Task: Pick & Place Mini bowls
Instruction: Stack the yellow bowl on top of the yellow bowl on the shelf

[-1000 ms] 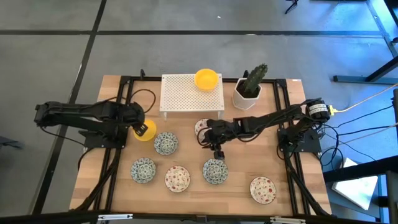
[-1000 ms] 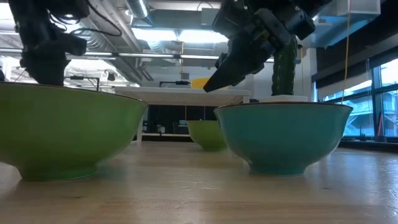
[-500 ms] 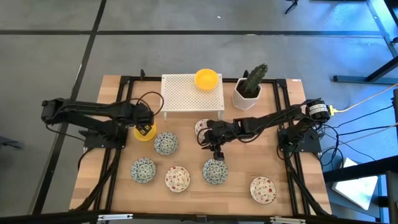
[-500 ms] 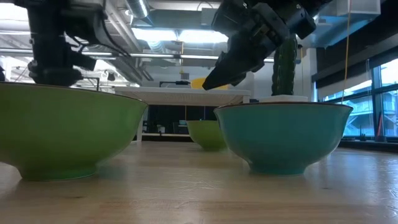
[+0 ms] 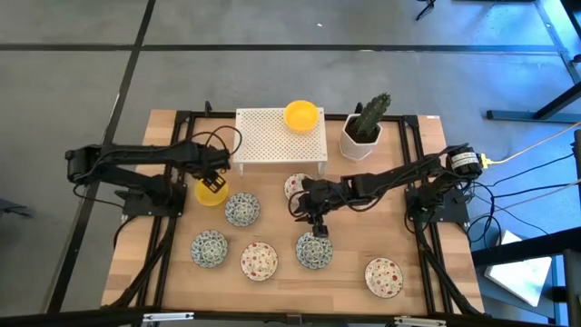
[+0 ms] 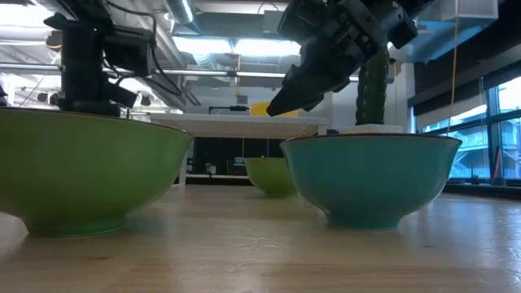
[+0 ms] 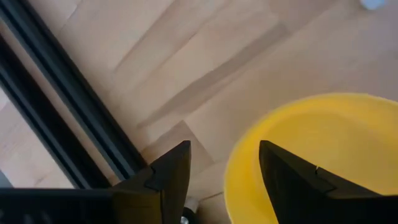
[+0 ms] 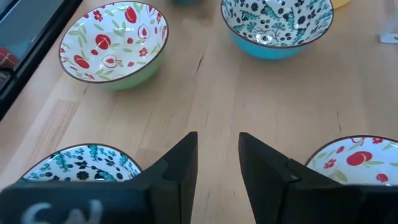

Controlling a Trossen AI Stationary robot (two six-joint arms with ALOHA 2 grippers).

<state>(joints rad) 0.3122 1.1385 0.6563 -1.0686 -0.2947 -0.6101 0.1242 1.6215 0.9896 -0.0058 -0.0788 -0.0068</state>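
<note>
My left gripper point(image 5: 212, 188) point(image 7: 224, 171) is open above a plain yellow mini bowl point(image 5: 207, 193) near the table's left side. One finger stands outside the bowl's rim point(image 7: 231, 168) and one over its inside, with gaps showing on both sides. My right gripper point(image 5: 316, 221) point(image 8: 217, 158) is open and points down at bare table. It hangs between a red-speckled bowl point(image 5: 294, 184) and a green-blue patterned bowl point(image 5: 313, 251). Another yellow bowl point(image 5: 301, 114) sits on the white rack point(image 5: 272, 141).
More patterned bowls stand on their bases on the table: green-blue ones point(image 5: 242, 209) point(image 5: 209, 248), red-speckled ones point(image 5: 259, 261) point(image 5: 383, 277). A white pot with a cactus point(image 5: 364, 127) stands right of the rack. Black frame rails point(image 7: 68, 118) run along both sides.
My left arm has lowered its gripper a little and turned it, keeping it over the yellow bowl. The bowls have stayed where they were.
</note>
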